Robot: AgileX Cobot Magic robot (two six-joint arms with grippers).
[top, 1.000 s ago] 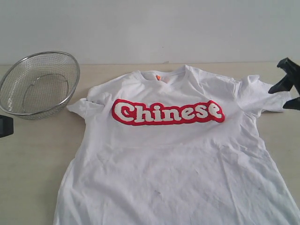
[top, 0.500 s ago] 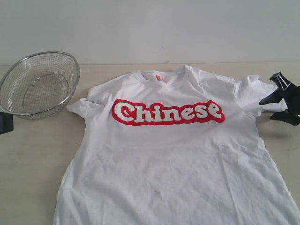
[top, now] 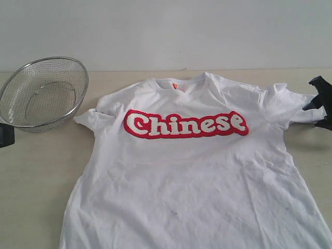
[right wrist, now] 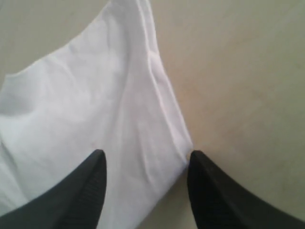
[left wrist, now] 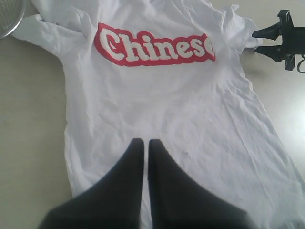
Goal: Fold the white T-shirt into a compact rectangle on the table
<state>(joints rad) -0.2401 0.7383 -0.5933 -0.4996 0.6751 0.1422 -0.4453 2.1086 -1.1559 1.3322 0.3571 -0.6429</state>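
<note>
The white T-shirt (top: pixel 192 171) lies spread face up on the table (top: pixel 36 176), with red "Chinese" lettering across the chest and an orange neck tag. It also fills the left wrist view (left wrist: pixel 162 105). My right gripper (top: pixel 311 115) is at the end of the shirt's right sleeve (top: pixel 285 104). It is open, and the sleeve's hem (right wrist: pixel 143 119) lies between its fingers, not pinched. The left wrist view shows it too (left wrist: pixel 255 42). My left gripper (left wrist: pixel 146 143) is shut and empty, seen over the shirt's lower body.
A silver wire-mesh bowl (top: pixel 44 93) stands tilted at the back left, just off the left sleeve (top: pixel 96 118). A black piece (top: pixel 5 136) shows at the left edge of the exterior view. A pale wall rises behind the table.
My right gripper swung in over the right sleeve, then drew back toward the right edge and ended lower. The shirt and bowl have not moved. The left gripper stays shut.
</note>
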